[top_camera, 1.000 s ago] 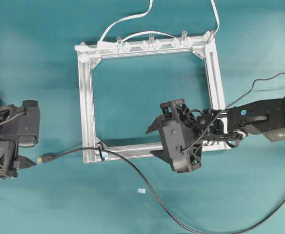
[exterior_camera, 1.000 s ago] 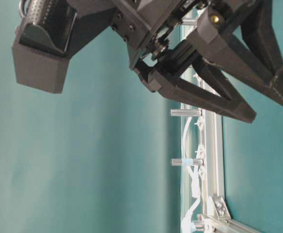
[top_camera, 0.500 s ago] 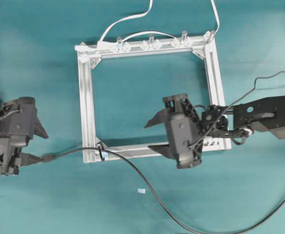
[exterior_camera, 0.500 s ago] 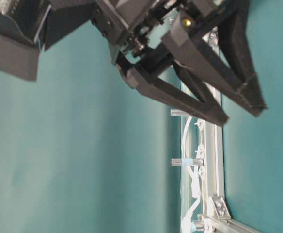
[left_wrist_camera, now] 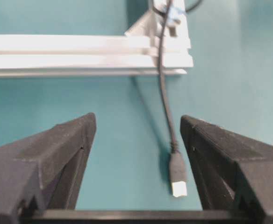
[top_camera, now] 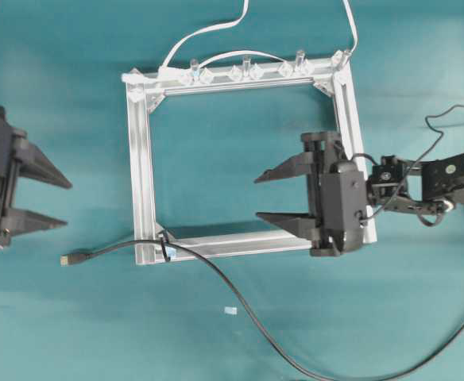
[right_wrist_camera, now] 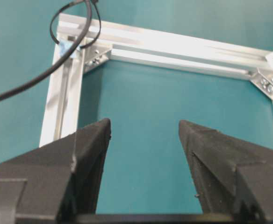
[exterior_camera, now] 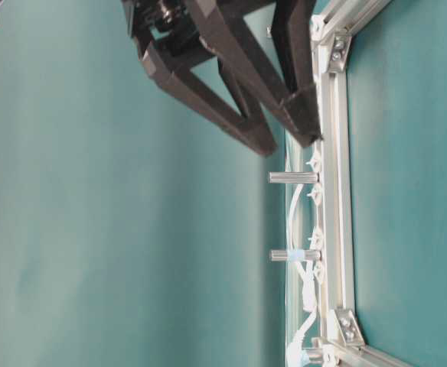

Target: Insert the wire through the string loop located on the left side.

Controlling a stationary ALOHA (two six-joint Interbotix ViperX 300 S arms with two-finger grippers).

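Left gripper (top_camera: 45, 202): jaws spread wide, nothing between them. The wire (top_camera: 240, 309) lies flat on the teal table (top_camera: 73, 95); its plug (left_wrist_camera: 177, 173) sits just ahead of the jaws, nearer the right-hand finger (left_wrist_camera: 230, 158) in the wrist view, not touching. From the plug the wire runs away from the gripper to the aluminium frame (top_camera: 142, 175) corner and passes through the string loop (top_camera: 164, 243).

Right gripper (top_camera: 273, 197): jaws spread, empty, over the frame's interior, well apart from the plug.
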